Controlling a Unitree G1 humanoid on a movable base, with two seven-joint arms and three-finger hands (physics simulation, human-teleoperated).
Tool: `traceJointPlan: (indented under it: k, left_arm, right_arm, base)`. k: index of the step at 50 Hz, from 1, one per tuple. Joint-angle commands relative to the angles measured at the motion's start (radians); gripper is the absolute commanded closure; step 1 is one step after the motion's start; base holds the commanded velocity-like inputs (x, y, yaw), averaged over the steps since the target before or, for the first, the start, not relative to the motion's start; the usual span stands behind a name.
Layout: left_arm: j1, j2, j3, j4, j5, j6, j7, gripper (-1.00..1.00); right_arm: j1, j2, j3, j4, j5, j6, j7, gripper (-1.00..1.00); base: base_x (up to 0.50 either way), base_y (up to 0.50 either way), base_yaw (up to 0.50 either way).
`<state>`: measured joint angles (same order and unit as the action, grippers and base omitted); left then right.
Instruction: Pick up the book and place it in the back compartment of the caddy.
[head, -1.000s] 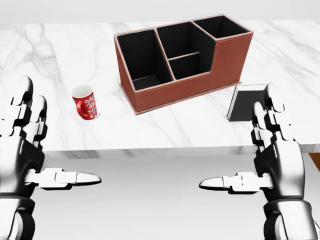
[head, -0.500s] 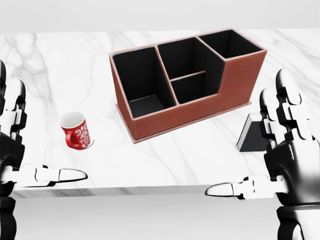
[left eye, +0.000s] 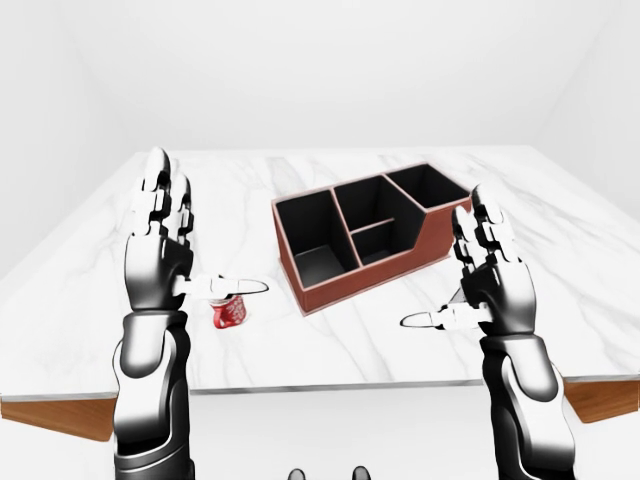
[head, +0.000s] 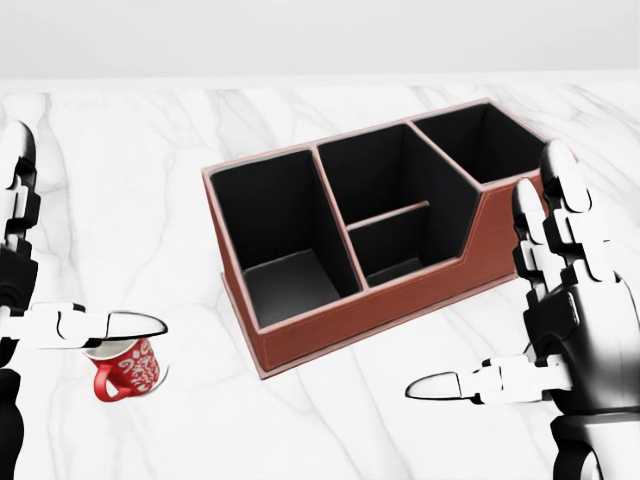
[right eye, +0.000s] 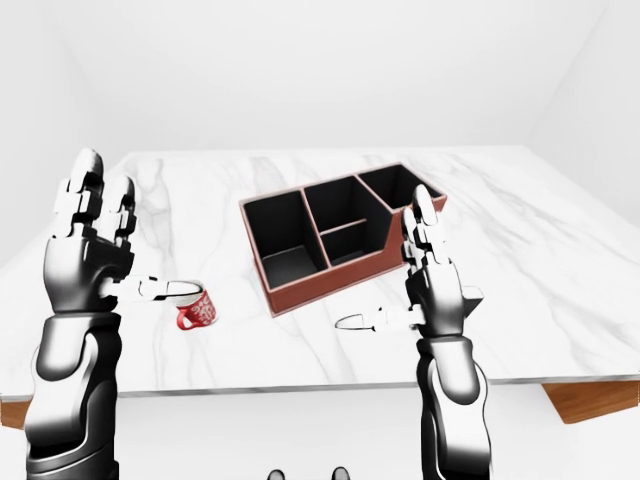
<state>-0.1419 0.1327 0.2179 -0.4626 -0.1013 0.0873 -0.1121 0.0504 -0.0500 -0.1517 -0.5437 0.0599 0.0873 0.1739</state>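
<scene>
The brown caddy (head: 400, 320) with black compartments stands on the white marble table (head: 150, 150), in the middle of the head view. Its tall compartment is at the upper right. My right hand (left eye: 445, 265) is open, fingers upright and thumb pointing left, held above the table just right of the caddy. It covers the book. Only part of its dark cover shows beside the hand in the right-eye view. My left hand (left eye: 205, 240) is open, raised left of the caddy and empty.
A red patterned mug (head: 125, 372) stands left of the caddy, partly behind my left thumb. The table's near edge (left eye: 330, 385) runs across the bottom of the eye views, with brown wood below both corners (left eye: 600, 395).
The camera has moved closer, so the caddy and mug look larger and lower. The book has slipped behind my right hand. Both hands stay open.
</scene>
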Motion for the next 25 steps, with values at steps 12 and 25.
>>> traceJointPlan:
  k: [12, 25]
  left_arm:
    - [0.008, -0.006, -0.007, 0.006, 0.007, 0.000, -0.001, -1.00]
    - [0.014, -0.006, -0.005, 0.001, 0.009, 0.000, -0.001, -1.00]
  right_arm:
    - [-0.002, -0.002, 0.011, 0.000, -0.041, 0.000, -0.002, -1.00]
    - [0.018, 0.004, -0.002, -0.030, 0.007, 0.000, 0.042, -1.00]
  base:
    - [0.44, 0.00, 0.00]
    - [0.20, 0.00, 0.00]
